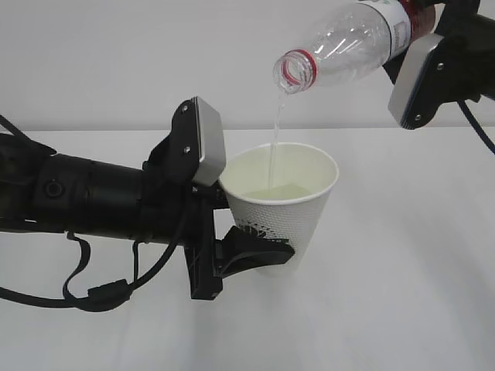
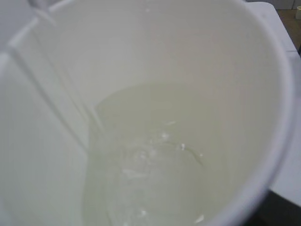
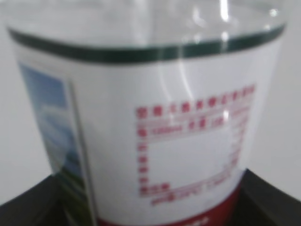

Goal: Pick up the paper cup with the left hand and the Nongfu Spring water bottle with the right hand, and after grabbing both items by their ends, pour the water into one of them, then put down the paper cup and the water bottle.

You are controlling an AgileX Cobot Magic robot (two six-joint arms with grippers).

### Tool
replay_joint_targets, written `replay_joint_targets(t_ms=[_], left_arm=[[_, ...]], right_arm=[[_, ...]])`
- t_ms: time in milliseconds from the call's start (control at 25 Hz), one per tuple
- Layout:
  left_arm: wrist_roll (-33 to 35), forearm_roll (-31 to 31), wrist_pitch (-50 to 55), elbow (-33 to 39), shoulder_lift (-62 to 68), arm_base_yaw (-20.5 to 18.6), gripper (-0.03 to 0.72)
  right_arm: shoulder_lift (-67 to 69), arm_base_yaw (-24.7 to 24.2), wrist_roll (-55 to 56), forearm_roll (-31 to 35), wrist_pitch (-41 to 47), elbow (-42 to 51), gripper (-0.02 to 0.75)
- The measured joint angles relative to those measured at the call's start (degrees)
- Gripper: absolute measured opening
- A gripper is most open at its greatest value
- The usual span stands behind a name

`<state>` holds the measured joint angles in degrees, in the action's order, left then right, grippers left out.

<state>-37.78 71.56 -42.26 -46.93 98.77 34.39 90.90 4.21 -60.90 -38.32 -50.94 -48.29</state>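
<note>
Paper cup (image 1: 282, 202) ×1, bottle (image 1: 352, 37) ×1 (pouring), two hands gripping.

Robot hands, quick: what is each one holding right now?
Left hand: closed around the lower part of the paper cup.
Right hand: closed on the tilted water bottle, pouring water into the cup.

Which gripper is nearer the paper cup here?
Left. The left gripper clasps the paper cup around its lower wall. The right gripper is up and to the right, holding the tilted bottle over the cup.
</note>
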Motion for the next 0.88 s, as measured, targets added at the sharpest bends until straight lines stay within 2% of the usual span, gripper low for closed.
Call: replay_joint_targets(t_ms=[280,520,880], left_arm=[[2.53,0.02,0.00,0.00,0.00,0.00,0.482],[4.66,-2.56,0.42,0.00,0.00,0.00,0.482],[5.14,-4.36,1.97,0.00,0.00,0.00,0.482]], right_arm=[[0.00,0.00,0.00,0.00,0.00,0.00,0.522],[0.00,0.00,0.00,0.00,0.00,0.00,0.522],[0.00,0.00,0.00,0.10,0.00,0.00,0.522]])
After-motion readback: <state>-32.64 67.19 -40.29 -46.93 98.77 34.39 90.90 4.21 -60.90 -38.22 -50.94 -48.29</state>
